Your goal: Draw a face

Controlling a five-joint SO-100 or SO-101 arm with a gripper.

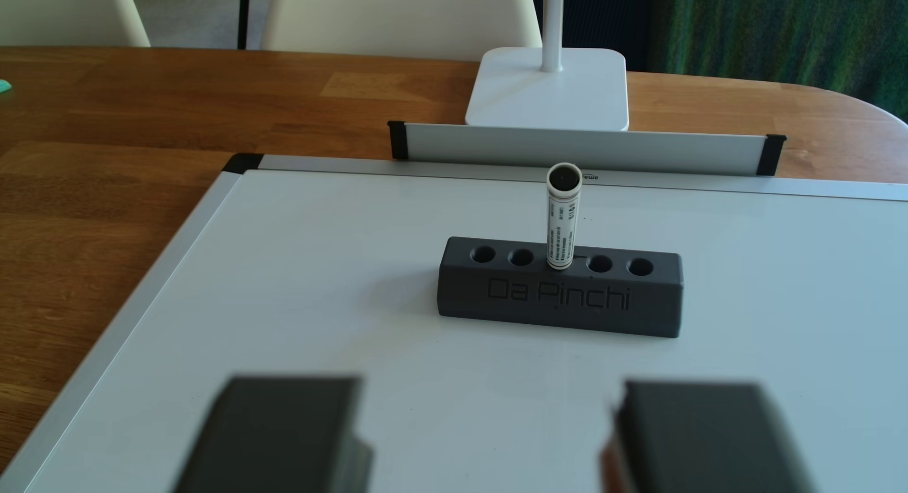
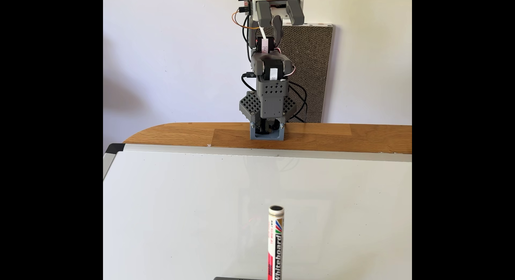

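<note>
step: fetch marker | fingers (image 1: 486, 439) spread apart, empty, raised | marker (image 1: 562, 218) upright in middle hole of holder (image 1: 560, 296) on blank whiteboard (image 1: 344, 277) | advice: centre fingers either side of barrel, close squarely, lift straight up

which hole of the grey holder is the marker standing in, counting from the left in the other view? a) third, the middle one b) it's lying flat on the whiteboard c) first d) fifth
a: the marker stands upright in the holder, with two empty holes on each side of it.

Blurred jaws, marker (image 2: 276, 243) base cropped
</note>
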